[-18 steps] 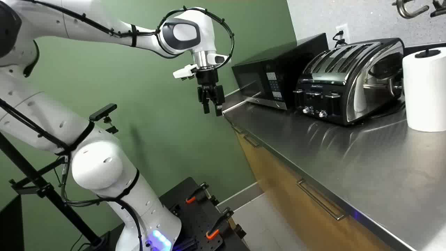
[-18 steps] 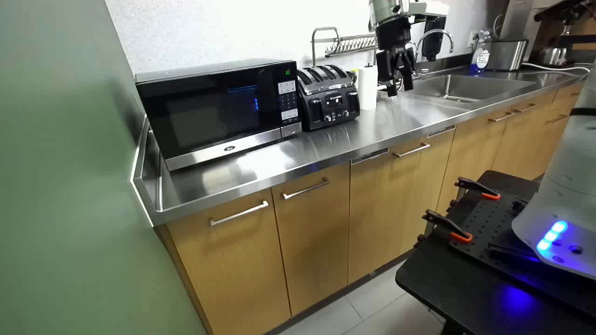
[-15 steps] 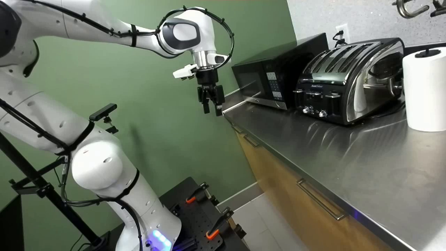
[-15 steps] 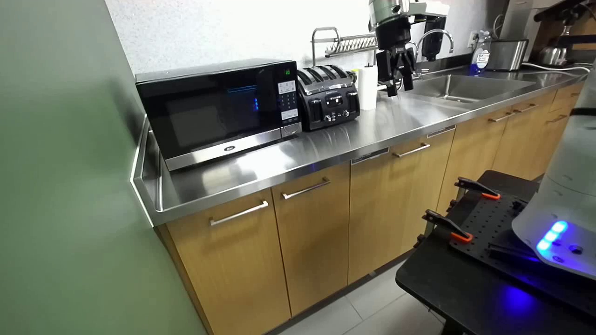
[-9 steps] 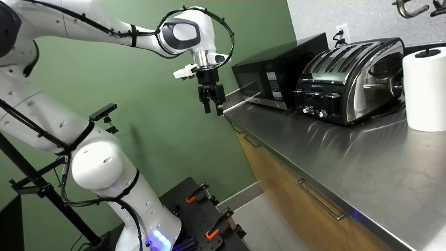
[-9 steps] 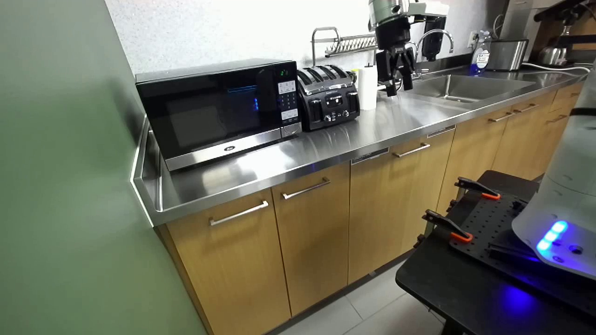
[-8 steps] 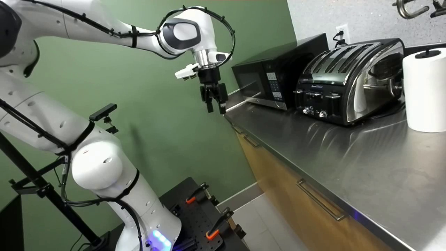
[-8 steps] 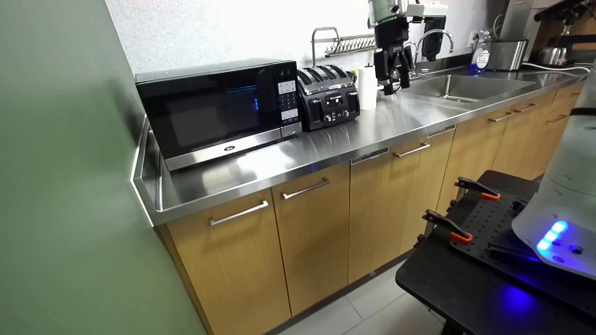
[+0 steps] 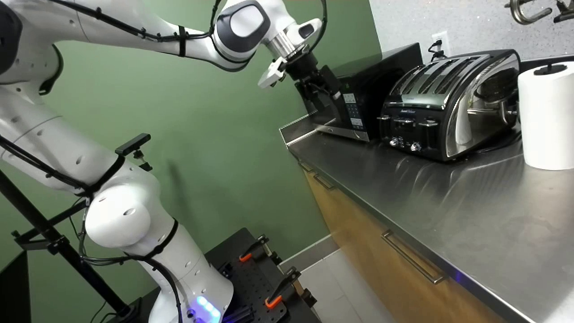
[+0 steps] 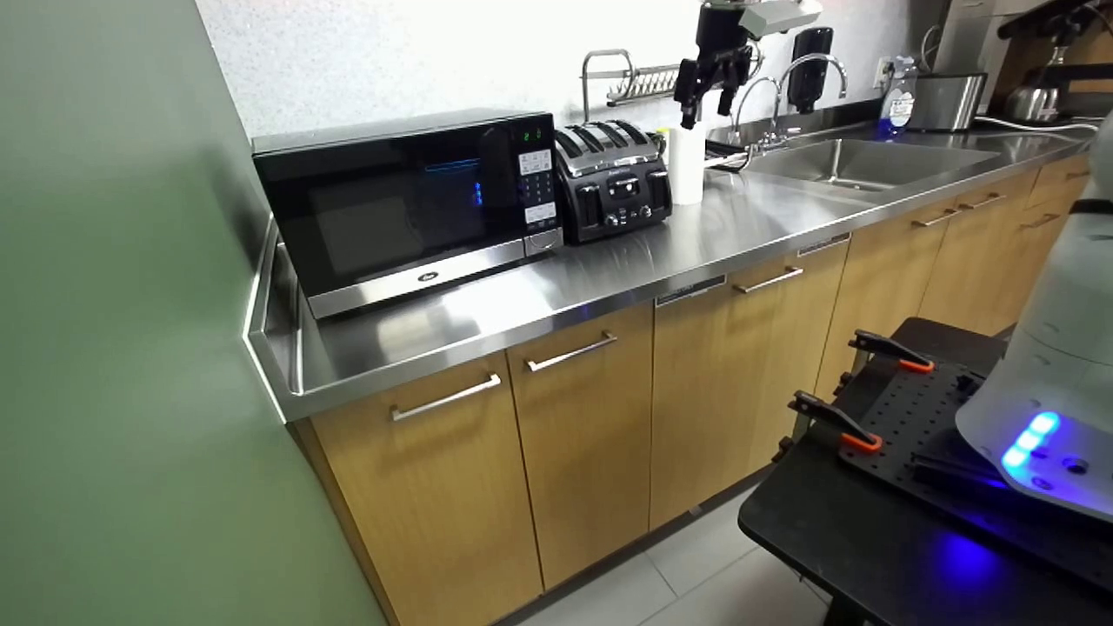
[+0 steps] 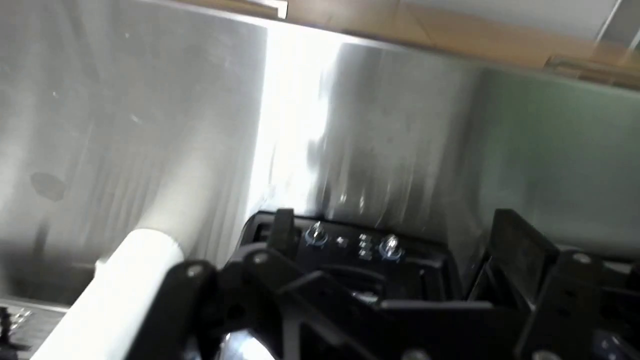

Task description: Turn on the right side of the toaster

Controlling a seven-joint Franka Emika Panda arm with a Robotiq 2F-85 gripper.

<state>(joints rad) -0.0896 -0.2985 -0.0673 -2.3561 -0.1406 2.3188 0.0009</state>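
The toaster is wide and chrome with a black end panel; it stands on the counter in both exterior views [image 9: 408,123] [image 10: 622,196]. The panel carries levers at both sides and two shiny knobs; the right lever [image 9: 428,123] stands high in its slot. In the wrist view the toaster's panel [image 11: 345,255] shows between and behind my fingers, partly hidden. My gripper [image 9: 327,101] is open and empty, tilted, in the air apart from the toaster. It also shows in an exterior view [image 10: 707,115] before the towel roll's top, and in the wrist view [image 11: 395,215] with fingers wide apart.
A black microwave [image 10: 391,209] stands beside the toaster. A white paper towel roll [image 9: 547,121] stands at the other side, also in the wrist view [image 11: 115,300]. A dish rack [image 10: 609,54] and a sink [image 10: 878,206] lie beyond. The steel counter [image 9: 448,215] has a front edge.
My gripper has risen and tilted, moving toward the microwave and toaster in an exterior view. The arm has swung with it. The toaster has not moved.
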